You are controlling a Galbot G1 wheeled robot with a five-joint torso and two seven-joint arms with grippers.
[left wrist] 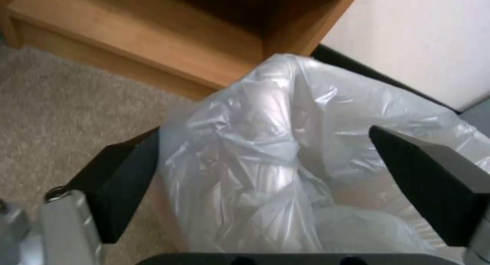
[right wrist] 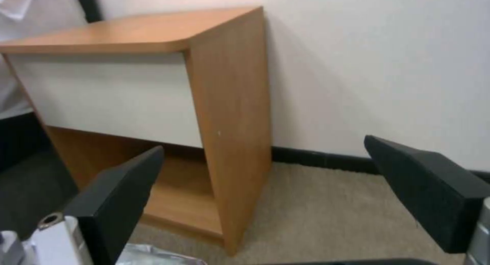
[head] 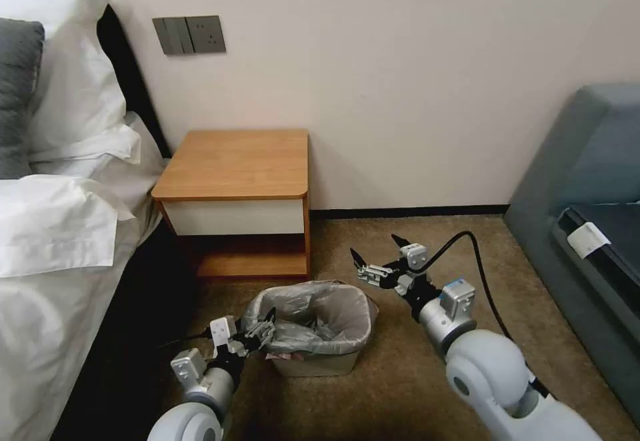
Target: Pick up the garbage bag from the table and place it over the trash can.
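The garbage bag (head: 313, 314), thin grey translucent film, is draped over the mouth of the cream trash can (head: 313, 364), which stands on the carpet in front of the table (head: 237, 161). My left gripper (head: 263, 328) is at the bin's left rim. In the left wrist view it (left wrist: 265, 133) is open, with a bunched fold of the bag (left wrist: 265, 150) between its spread fingers. My right gripper (head: 375, 248) hovers open just right of and above the bin. It holds nothing and faces the table's side (right wrist: 224, 104). The table top is bare.
A bed with white pillows (head: 60, 161) and a dark base fills the left side. A grey sofa (head: 587, 188) stands at the right. The wall (head: 413, 81) is close behind the table. Open carpet (head: 400, 374) lies between the bin and the sofa.
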